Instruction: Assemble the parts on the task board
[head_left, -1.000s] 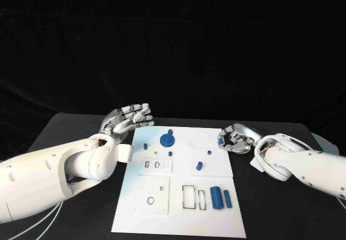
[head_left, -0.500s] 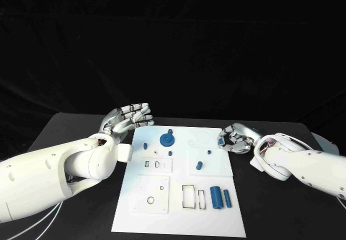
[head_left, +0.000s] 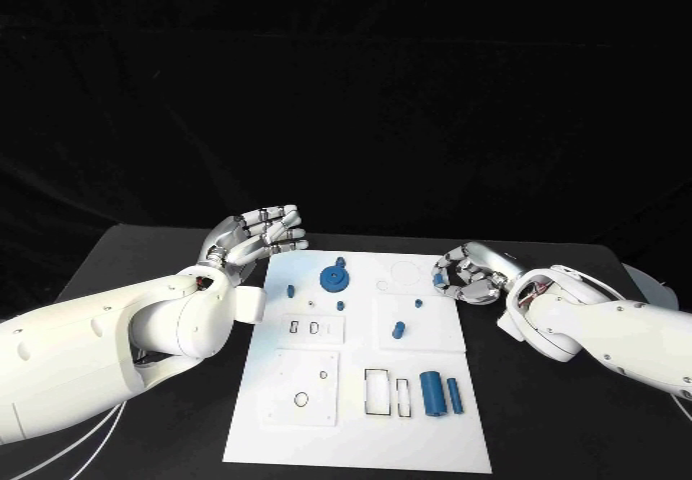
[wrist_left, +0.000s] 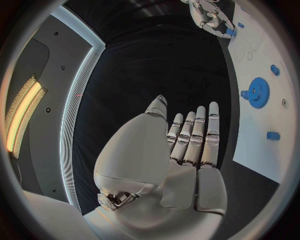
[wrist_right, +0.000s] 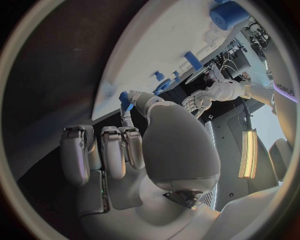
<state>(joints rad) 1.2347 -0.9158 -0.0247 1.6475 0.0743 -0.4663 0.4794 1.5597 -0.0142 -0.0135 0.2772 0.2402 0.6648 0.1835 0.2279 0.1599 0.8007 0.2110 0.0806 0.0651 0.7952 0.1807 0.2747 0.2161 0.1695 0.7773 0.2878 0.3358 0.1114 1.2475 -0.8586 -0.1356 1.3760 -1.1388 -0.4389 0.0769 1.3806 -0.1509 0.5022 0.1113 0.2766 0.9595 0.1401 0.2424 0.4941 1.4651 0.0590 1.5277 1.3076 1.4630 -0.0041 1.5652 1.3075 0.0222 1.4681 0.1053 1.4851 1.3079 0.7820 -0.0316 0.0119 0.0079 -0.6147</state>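
The right hand (head_left: 466, 275) has crept inward along the board's (head_left: 361, 440) far right edge, its fingers pinching a small blue part (head_left: 440, 281), seemingly toward a socket. The left hand (head_left: 263, 237) stays open beside the far left corner, above the counter (head_left: 144, 260).

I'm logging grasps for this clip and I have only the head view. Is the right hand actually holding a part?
Observer: Yes. The right wrist view shows the right hand pinching a small blue part between the thumb and a finger.
Operator: Where is it relative to the board?
Observer: In the left wrist view, the part is at the edge of the board, not over the middle.
Operator: Is the left hand hiding anything in its palm?
Observer: No. The left wrist view shows the left hand with its fingers straight and its palm bare, beside the board.
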